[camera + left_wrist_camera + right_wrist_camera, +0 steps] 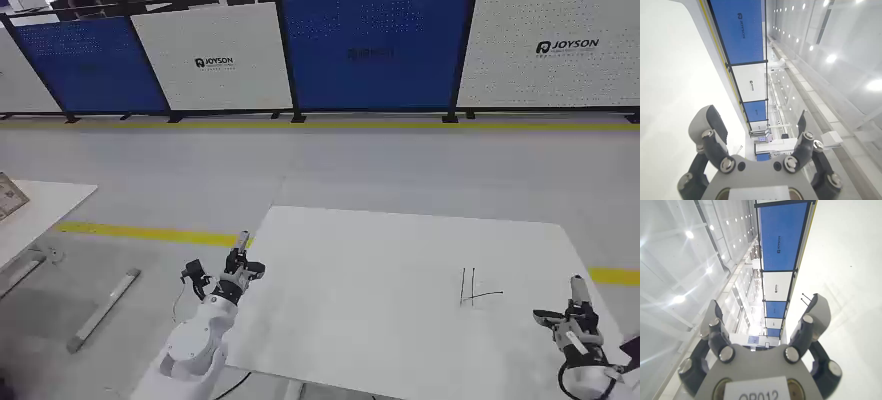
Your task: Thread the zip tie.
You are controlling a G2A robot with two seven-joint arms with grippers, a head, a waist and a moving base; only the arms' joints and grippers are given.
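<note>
Landmark: white rectangular work table [380,300], matte top. Beyond far edge: row of blue and white perforated partition panels [375,55]. Passing beneath: yellow floor stripe [150,234]. Off left side: second white table [45,205]; grey flat bar [103,310] on floor between.

zip ties [468,287] on table [350,300], right side

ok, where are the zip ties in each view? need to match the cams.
Top view: zip ties on the table, right half.
Left wrist view: tiny, far across the table, just past the table-side finger.
Right wrist view: close, ends showing beside the table-side finger.
Shared landmark: the blue-and-white panel fence.
</note>
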